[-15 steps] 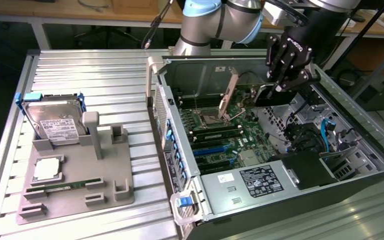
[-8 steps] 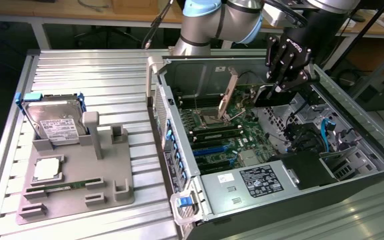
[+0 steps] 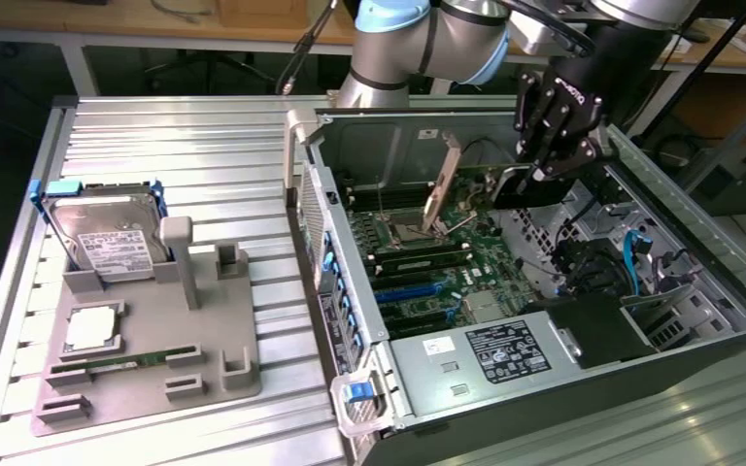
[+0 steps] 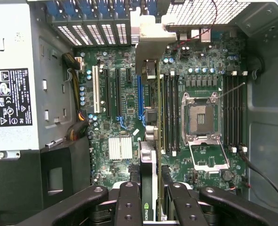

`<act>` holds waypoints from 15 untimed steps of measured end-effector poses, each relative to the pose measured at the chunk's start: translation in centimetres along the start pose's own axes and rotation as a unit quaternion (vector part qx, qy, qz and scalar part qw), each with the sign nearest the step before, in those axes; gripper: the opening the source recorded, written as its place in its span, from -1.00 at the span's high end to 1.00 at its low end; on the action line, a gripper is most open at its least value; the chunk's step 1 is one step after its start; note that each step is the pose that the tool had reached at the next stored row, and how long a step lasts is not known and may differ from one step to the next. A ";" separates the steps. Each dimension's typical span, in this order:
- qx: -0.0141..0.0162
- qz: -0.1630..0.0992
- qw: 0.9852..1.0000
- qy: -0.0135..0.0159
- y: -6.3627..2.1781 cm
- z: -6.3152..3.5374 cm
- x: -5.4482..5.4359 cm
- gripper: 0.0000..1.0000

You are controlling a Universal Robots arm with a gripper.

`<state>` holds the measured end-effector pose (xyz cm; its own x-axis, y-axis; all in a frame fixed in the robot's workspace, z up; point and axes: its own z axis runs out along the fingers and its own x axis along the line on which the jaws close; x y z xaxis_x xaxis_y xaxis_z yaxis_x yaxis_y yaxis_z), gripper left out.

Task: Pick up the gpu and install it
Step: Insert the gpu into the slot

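I see the open computer case lying on the ribbed metal worktop, toward the exterior view's right; inside it the green motherboard with its bare processor socket, memory slots beside the socket, a small silver heatsink, and the power supply with its black label at the near end; to the exterior view's left sits a grey holder tray carrying a hard drive standing upright in its blue frame, a processor lying flat, and a slim green memory stick in its groove near the front. My arm reaches in from the far side and bends down over the case, the black hand pointing into the interior above the motherboard; the hand is clamped on the gpu, which stands on edge between the fingers, its silver end bracket toward the case's slotted rear wall, the card hanging over the expansion slots just beside the memory slots; whether it touches a slot I cannot tell.
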<state>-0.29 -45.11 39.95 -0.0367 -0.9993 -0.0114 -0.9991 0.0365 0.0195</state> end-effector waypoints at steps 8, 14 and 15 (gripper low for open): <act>0.000 -0.002 1.000 0.000 0.00 0.22 0.0 0.46; 0.000 -0.004 1.000 0.000 0.00 0.32 -0.1 0.46; 0.000 -0.005 1.000 0.000 -0.01 0.35 -0.1 0.46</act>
<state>-0.29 -45.03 39.60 -0.0272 -0.9996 -0.0114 -0.9994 0.0269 0.0195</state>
